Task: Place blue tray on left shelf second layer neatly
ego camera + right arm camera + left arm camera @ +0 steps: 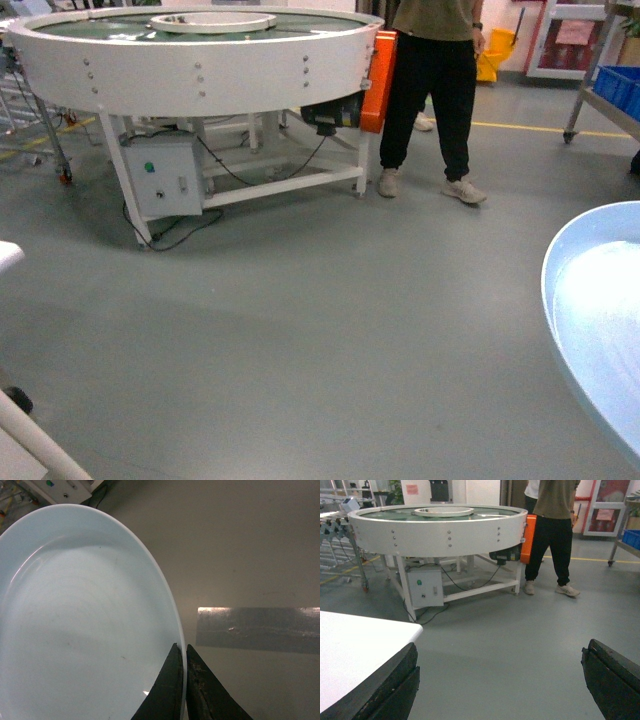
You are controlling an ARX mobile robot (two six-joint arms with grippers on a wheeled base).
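The blue tray point(85, 630) is a pale sky-blue round dish that fills the left of the right wrist view, held above the grey floor. My right gripper point(183, 652) is shut on its rim, one black finger inside the dish and one outside. In the head view the blue tray point(600, 320) juts in at the right edge, and the gripper itself is out of frame there. My left gripper point(500, 680) is open wide, with only floor between its black fingers point(390, 690). The left shelf second layer is out of view.
A large white round table point(200, 60) on a white frame stands ahead with a grey control box point(165, 185) under it. A person in black trousers point(430, 100) stands to its right. A wheeled rack with blue bins point(615, 90) is far right. A white surface point(355, 650) lies beside the left fingers.
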